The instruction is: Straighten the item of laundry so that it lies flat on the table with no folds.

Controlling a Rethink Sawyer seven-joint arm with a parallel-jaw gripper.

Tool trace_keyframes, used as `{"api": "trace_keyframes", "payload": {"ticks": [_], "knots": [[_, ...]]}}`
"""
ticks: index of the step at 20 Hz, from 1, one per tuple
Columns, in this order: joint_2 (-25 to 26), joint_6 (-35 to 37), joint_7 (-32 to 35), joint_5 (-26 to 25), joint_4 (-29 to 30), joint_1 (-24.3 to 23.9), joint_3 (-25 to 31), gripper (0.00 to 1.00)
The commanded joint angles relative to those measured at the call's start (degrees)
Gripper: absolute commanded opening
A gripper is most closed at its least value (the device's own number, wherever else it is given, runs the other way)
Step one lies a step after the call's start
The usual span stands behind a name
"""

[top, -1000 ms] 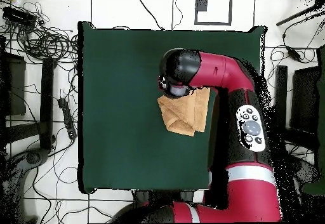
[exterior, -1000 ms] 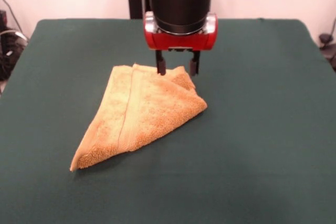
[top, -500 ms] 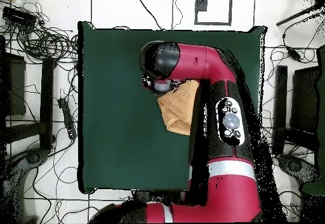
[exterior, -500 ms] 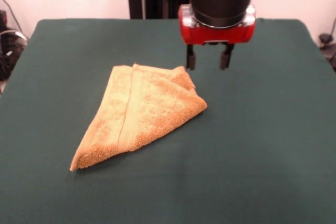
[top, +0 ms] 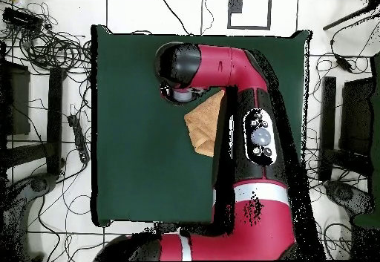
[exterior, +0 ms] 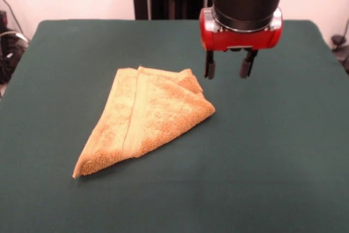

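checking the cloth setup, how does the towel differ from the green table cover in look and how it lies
The towel is golden-orange with a fluffy pile; the table cover is plain dark green and smooth. The towel is small and folded over itself into a rough triangle, while the table cover is far larger and lies spread flat. Both are cloth, and neither is touched by the tool, which hangs open beside the towel.

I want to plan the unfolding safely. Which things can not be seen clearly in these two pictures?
- Overhead view: the arm covers about half of the towel and hides the gripper's fingers.
- Front view: the towel is folded into a triangle, so its lower layers and any tag are hidden by the top layer.
- Front view: the near edge of the table is cut off by the picture's bottom edge.
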Motion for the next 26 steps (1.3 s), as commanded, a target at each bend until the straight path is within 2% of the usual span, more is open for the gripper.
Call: {"api": "trace_keyframes", "payload": {"ticks": [1,11,18,26], "knots": [[4.59,3.07,1.63,1.11,2.32,1.24,4.57,1.00],[6.24,-0.08,0.32,-0.15,2.51,0.94,4.51,1.00],[6.53,0.37,-2.42,-1.87,1.79,0.59,4.41,1.00],[6.65,-2.74,-5.55,-3.79,2.54,-1.05,4.71,1.00]]}}
